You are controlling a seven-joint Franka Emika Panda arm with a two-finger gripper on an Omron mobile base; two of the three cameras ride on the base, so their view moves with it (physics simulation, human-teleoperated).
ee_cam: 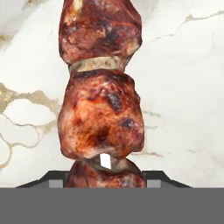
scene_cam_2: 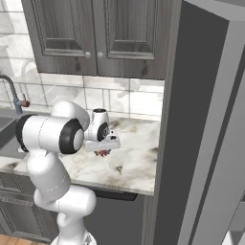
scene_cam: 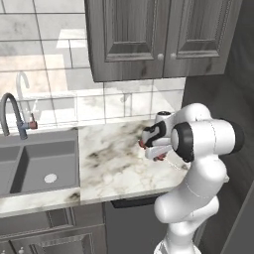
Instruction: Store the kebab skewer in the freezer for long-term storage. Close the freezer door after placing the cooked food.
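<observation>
The kebab skewer (ee_cam: pixel 101 109) runs up the middle of the hand view as a row of browned, charred meat chunks with a pale slice between two of them, lying over the white marble tabletop (ee_cam: pixel 183 87). Its lowest chunk sits between the two dark finger tips, and the gripper (ee_cam: pixel 105 177) is closed on the kebab skewer. In the left base view the gripper (scene_cam: pixel 158 155) points down at the tabletop (scene_cam: pixel 114 163), with a bit of red meat (scene_cam: pixel 160 158) showing under the hand, close to the marble surface. The right base view shows the same hand low over the tabletop (scene_cam_2: pixel 134 162), the meat (scene_cam_2: pixel 102 153) just beneath it. To the left of this stretch of tabletop lies a grey sink (scene_cam: pixel 34 166) with a curved faucet (scene_cam: pixel 12 114). Dark wood wall cabinets (scene_cam: pixel 158 34) hang above a pale tiled wall. At the right of the right base view stands a tall plain grey panel (scene_cam_2: pixel 201 143), just beside the tabletop's end
</observation>
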